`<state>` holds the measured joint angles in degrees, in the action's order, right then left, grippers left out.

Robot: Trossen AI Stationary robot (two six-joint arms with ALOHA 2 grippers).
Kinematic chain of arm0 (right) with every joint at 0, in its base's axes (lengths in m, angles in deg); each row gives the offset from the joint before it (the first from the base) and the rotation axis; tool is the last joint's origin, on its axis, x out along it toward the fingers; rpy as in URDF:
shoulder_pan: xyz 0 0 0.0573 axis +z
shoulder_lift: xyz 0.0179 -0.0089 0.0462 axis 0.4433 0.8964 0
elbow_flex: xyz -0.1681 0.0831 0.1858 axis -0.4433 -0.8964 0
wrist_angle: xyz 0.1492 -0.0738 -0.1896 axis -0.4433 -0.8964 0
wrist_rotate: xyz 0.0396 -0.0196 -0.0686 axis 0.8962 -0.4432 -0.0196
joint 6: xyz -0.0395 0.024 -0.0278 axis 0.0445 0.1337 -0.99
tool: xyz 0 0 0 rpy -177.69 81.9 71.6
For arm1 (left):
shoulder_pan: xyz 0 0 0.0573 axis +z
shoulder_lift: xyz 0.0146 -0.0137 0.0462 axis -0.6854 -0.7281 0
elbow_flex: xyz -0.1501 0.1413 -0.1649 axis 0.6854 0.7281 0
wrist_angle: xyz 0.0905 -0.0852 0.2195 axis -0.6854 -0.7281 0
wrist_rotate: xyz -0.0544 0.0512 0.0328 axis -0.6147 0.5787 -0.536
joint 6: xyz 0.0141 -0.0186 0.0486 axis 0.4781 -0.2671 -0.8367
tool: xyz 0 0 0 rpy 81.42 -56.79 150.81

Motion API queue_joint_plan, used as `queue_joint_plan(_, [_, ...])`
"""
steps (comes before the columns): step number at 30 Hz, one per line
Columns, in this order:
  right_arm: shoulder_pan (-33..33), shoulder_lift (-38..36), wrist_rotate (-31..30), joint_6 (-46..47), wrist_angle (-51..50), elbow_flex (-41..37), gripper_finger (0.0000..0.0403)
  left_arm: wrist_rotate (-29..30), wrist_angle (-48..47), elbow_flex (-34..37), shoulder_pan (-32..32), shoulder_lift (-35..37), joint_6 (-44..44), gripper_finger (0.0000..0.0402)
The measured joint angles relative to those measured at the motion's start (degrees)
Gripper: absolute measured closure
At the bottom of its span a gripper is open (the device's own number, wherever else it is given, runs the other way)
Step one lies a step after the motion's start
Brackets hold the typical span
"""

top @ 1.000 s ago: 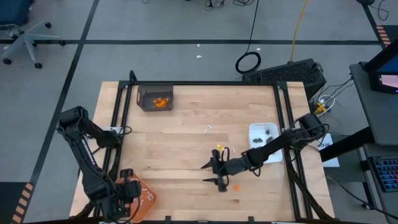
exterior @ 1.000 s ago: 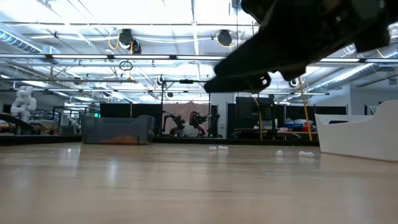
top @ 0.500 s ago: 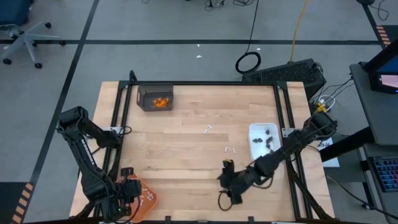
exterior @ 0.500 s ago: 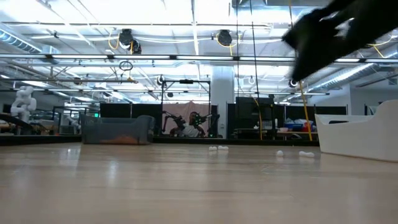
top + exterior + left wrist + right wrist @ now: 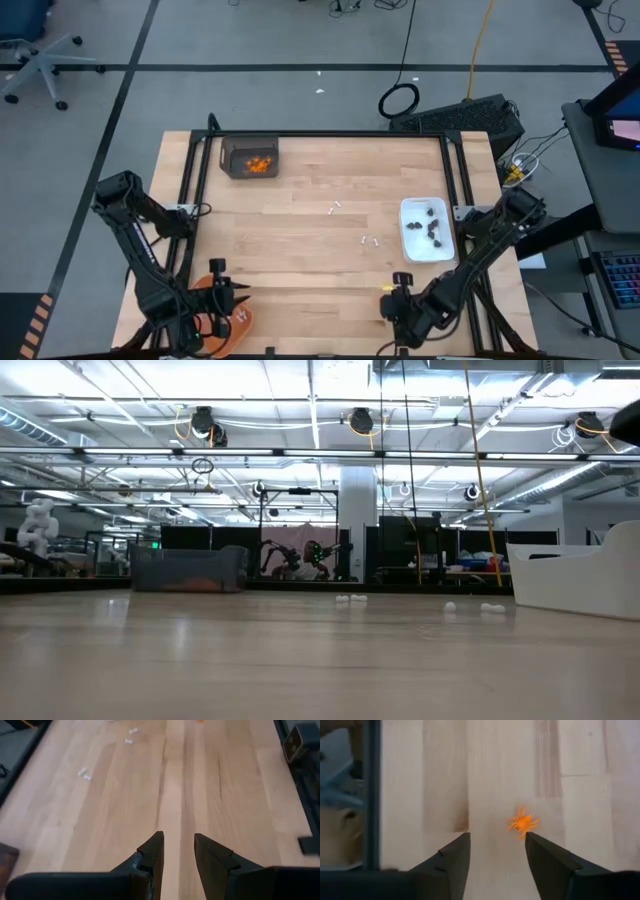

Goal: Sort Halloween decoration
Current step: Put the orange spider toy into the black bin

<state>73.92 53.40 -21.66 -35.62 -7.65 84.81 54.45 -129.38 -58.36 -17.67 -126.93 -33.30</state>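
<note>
Orange spider-shaped bit (image 5: 522,822) lies on bare wood just ahead of the right gripper (image 5: 497,845), nearer one finger than centred in the gap. That gripper hangs by the table's (image 5: 300,180) near edge, right of centre; its jaws stand apart and hold nothing. More orange bits (image 5: 260,165) sit in the grey bin (image 5: 249,157) at the far left corner. Dark bits (image 5: 432,228) lie in the white dish (image 5: 427,230) against the right edge. Small white sticks (image 5: 369,241) lie loose mid-table, just left of the dish, with two more farther toward the far edge.

The left gripper (image 5: 177,847) rises and reaches inward at the near left corner over the orange tray (image 5: 232,322), fingers partly open and empty.

Assessment: the step in hand appears to be picking up the stray orange bit. To do it well, the right gripper should shift sideways until the bit sits midway between the fingers, descend until the tips almost touch the wood, then close slowly, since so light a piece may skid away.
</note>
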Motion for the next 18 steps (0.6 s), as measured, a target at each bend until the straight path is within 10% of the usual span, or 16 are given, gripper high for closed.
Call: queue_joint_plan(18, [-1.01, 9.25, -4.98, -2.55, -2.13, 0.02, 0.0268, 3.02, 6.78, 0.02, 8.44, 0.0, -9.39, 0.0295])
